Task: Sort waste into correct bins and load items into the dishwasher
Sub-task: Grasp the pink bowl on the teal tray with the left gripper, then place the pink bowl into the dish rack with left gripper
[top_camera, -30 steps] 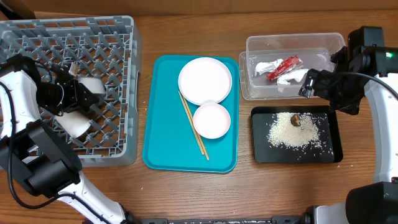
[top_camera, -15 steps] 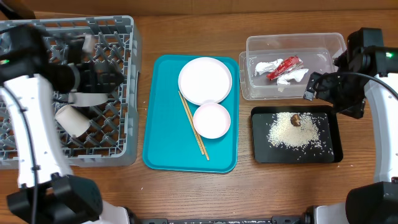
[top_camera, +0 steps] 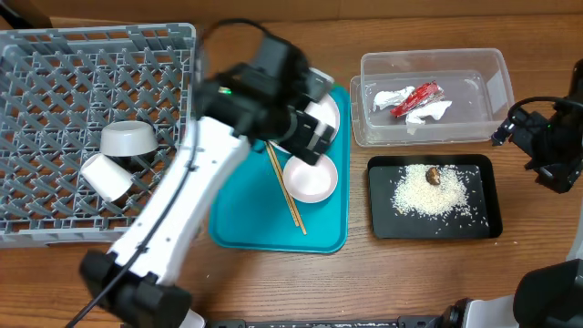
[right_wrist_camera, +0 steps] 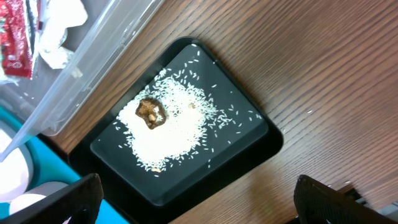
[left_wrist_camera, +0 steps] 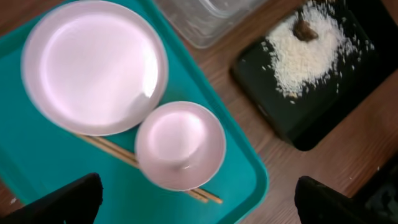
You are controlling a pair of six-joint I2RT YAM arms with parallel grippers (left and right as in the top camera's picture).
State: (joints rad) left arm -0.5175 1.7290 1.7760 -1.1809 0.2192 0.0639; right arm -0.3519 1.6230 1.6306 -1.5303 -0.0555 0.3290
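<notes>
1. My left end effector (left_wrist_camera: pixel 196 190) hangs over the teal tray (top_camera: pixel 237 200). Its fingers are spread wide, with nothing between them.
2. My right end effector (right_wrist_camera: pixel 193 196) is at the right edge of the bench (top_camera: pixel 364 282), just to the right of the black tray (top_camera: pixel 487 196). Its fingers are likewise wide apart and hold nothing.
3. The large white plate (left_wrist_camera: pixel 93 65) lies on the teal tray. The small white bowl (left_wrist_camera: pixel 180 144) sits just beside it, and their rims meet.
4. The chopsticks (top_camera: pixel 290 196) lie slantwise on the same tray, partly hidden by the bowl.
5. The grey dish rack (top_camera: pixel 55 64) stands at the left of the bench. It holds another white bowl (top_camera: pixel 127 138), and the white cup (top_camera: pixel 105 178) lies on its side just beside that bowl.
6. The clear tub (top_camera: pixel 492 82) holds the red wrapper (top_camera: pixel 417 97) and the white napkin (top_camera: pixel 390 97), which touch each other.
7. The black tray is in front of the tub. It carries the rice grains (top_camera: pixel 428 193), heaped and scattered, with the brown scrap (top_camera: pixel 434 175) on top of the heap.
</notes>
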